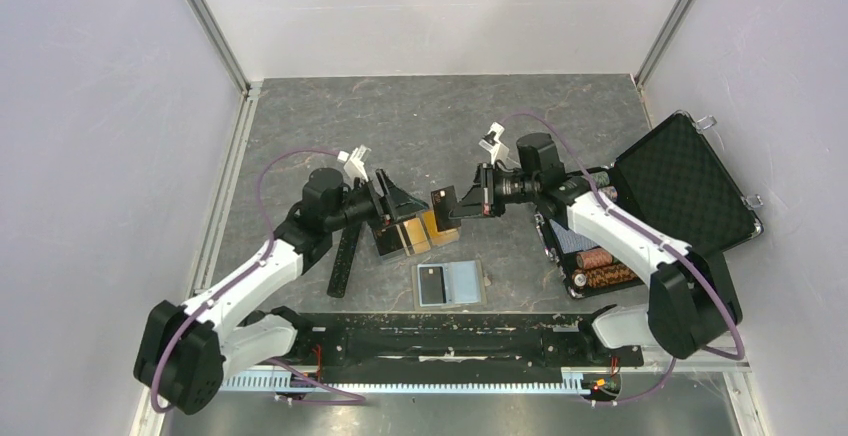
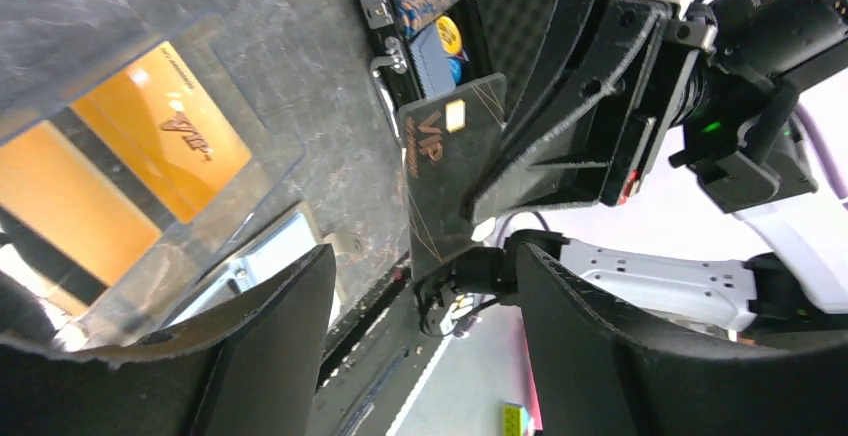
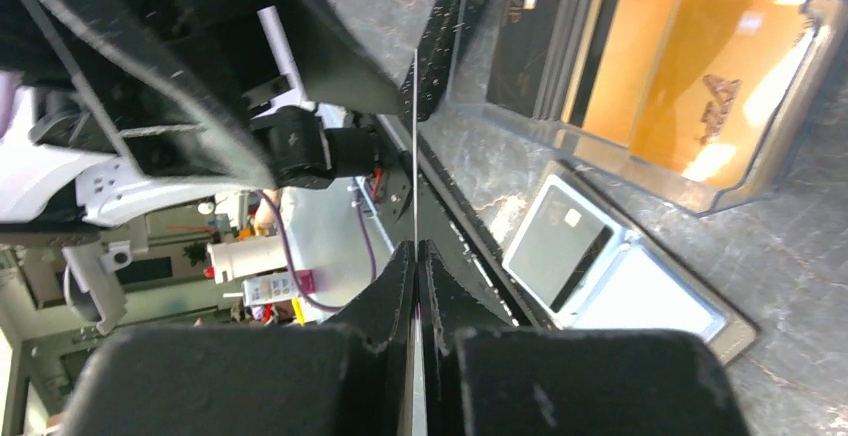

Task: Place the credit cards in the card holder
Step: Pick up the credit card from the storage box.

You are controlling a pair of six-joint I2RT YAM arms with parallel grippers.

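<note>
My right gripper [image 1: 455, 202] is shut on a black credit card [image 1: 438, 199] and holds it upright above the table. In the left wrist view the card [image 2: 450, 171] shows its VIP face. In the right wrist view it is edge-on [image 3: 415, 146] between my shut fingers [image 3: 385, 291]. My left gripper [image 1: 406, 203] is open and empty, facing the card from the left, a short gap away. Orange-gold cards [image 1: 425, 233] lie in a clear tray [image 3: 640, 171] below both grippers. The card holder [image 1: 466, 283] lies open, pale blue inside, with another black card [image 1: 432, 283] in its left half.
A large black chip case [image 1: 690, 186] stands open at the right with rows of poker chips [image 1: 605, 266]. A long black bar [image 1: 345, 256] lies left of the tray. The arm mounting rail [image 1: 430, 341] runs along the near edge.
</note>
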